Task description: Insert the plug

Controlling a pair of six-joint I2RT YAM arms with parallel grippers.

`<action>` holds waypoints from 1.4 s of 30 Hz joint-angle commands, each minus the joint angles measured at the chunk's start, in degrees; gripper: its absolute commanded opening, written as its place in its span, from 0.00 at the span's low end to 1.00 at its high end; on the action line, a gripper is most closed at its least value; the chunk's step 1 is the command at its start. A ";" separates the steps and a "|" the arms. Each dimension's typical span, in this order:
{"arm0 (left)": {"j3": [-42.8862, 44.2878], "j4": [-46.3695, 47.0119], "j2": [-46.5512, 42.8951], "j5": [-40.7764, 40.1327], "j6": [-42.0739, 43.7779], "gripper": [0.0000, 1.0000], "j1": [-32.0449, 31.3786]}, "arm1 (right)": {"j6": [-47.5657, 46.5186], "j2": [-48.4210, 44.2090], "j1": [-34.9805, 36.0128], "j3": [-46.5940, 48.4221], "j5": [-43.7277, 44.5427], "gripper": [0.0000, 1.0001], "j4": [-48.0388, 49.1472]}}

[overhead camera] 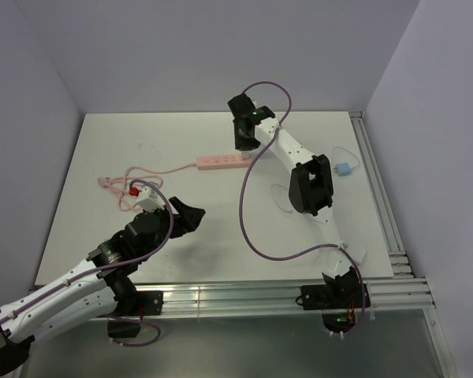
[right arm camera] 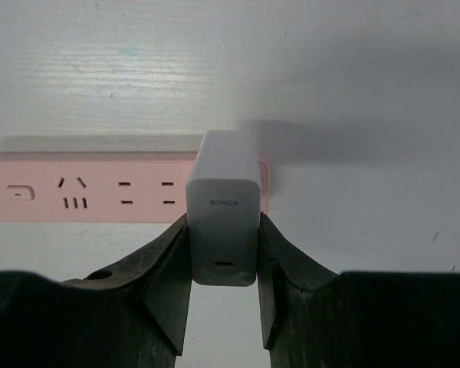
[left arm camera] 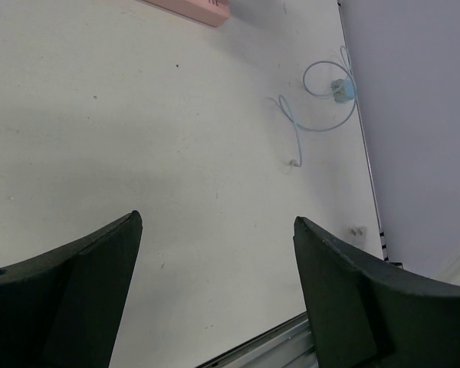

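Note:
The small light-blue and white plug (overhead camera: 344, 170) lies on the table at the far right on its thin pale looping cable (left arm camera: 307, 126); it also shows in the left wrist view (left arm camera: 342, 89). No gripper touches it. My right gripper (overhead camera: 244, 147) (right arm camera: 222, 257) is shut on a white HONOR charger block (right arm camera: 222, 218), held at the right end of the pink power strip (right arm camera: 100, 195) (overhead camera: 221, 161). The charger's prongs are hidden. My left gripper (overhead camera: 191, 216) (left arm camera: 215, 222) is open and empty above the near table.
The strip's pink cord (overhead camera: 150, 171) loops left to its pink plug (overhead camera: 106, 183). Metal rails run along the table's near edge (overhead camera: 260, 295) and right edge (overhead camera: 378, 189). The strip's end shows in the left wrist view (left arm camera: 195, 8).

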 commanded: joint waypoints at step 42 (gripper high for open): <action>-0.44 1.19 -0.50 -0.71 0.07 0.85 0.03 | 1.19 3.75 1.55 -9.30 -0.70 0.00 0.85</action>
